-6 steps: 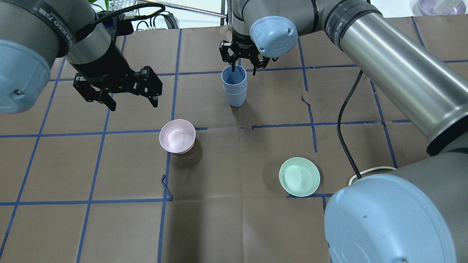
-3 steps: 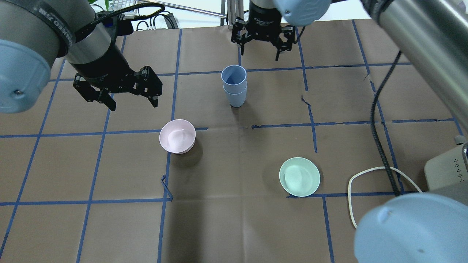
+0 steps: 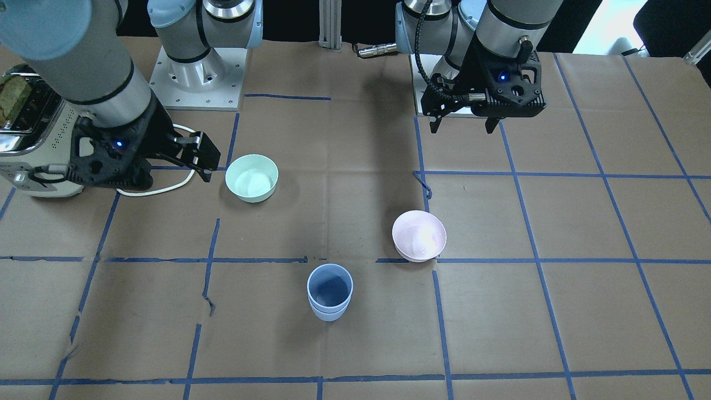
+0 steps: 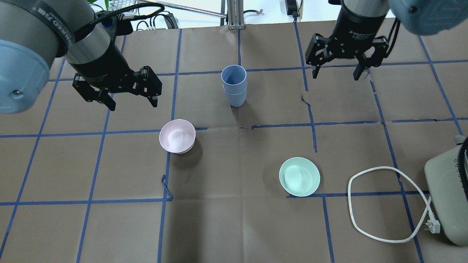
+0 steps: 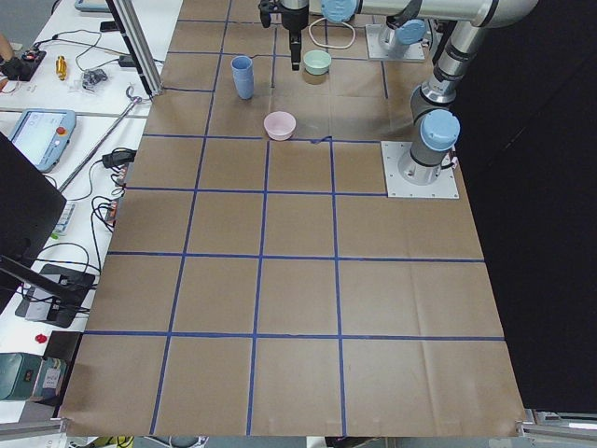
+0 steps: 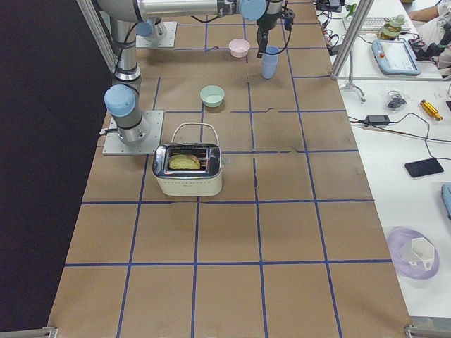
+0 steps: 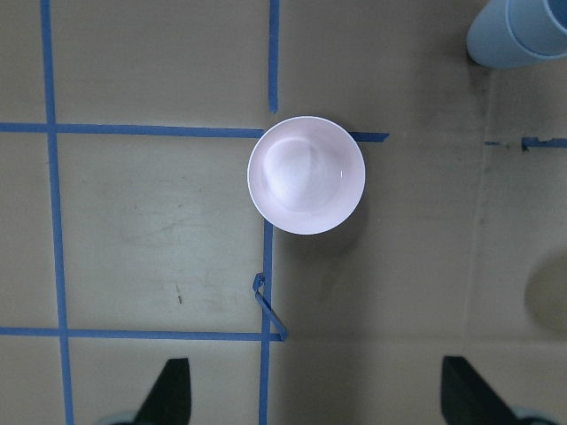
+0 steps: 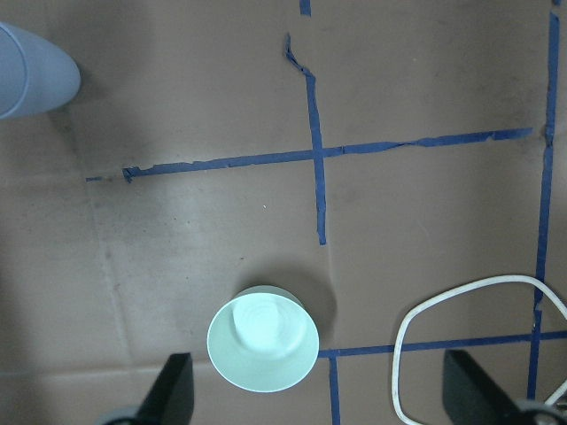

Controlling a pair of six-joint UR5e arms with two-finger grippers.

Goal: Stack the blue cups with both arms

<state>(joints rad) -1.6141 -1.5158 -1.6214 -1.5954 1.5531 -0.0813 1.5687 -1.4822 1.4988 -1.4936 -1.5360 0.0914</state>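
Observation:
The two blue cups stand nested in one upright stack on the brown table, with nothing gripping them. The stack also shows in the front view, at the left wrist view's top right corner and at the right wrist view's top left edge. My left gripper is open and empty, hovering left of the stack, above and beyond the pink bowl. My right gripper is open and empty, hovering well to the right of the stack. Both are also visible in the front view, on the right and left respectively.
A pale pink bowl sits in front-left of the stack and a mint-green bowl in front-right. A toaster with a looped white cord is at the right edge. Blue tape lines grid the table.
My right gripper has left the top of the cup stack and swung away to the right, open. The nested cups stay in place. My left arm has not moved.

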